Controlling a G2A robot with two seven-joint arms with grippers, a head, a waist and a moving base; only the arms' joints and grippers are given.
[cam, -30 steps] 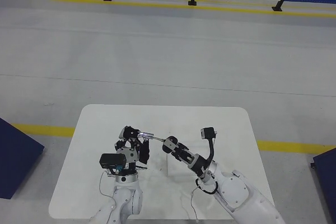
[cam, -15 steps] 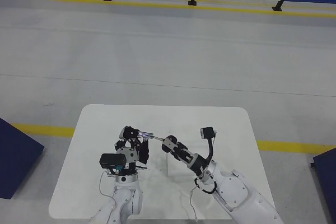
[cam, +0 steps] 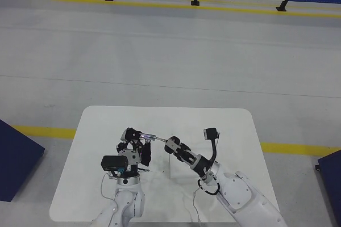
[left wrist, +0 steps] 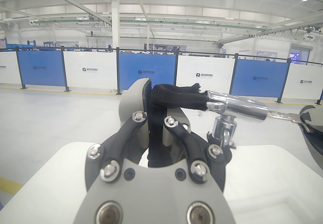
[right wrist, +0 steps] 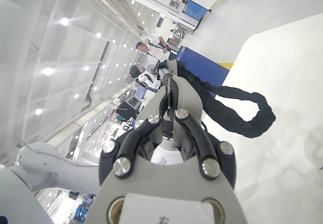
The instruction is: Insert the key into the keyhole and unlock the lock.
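One white table (cam: 233, 130) lies beneath key (left wrist: 282, 116) and lock (left wrist: 242, 109).

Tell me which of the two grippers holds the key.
The right gripper: the key sits between its jaws, tip in the chrome lock cylinder. The left gripper clamps the lock's black sleeved cable instead.

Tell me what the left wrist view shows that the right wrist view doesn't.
Left wrist view alone: the lock side-on, its chrome barrel level, with the key blade entering its end, and the left hand clamped on the black sleeved cable. Right wrist view alone: the lock end-on, sighted along the key, the right hand pinching the key, and the cable's free loop seen against the table. Both: lock, key, cable, white table.
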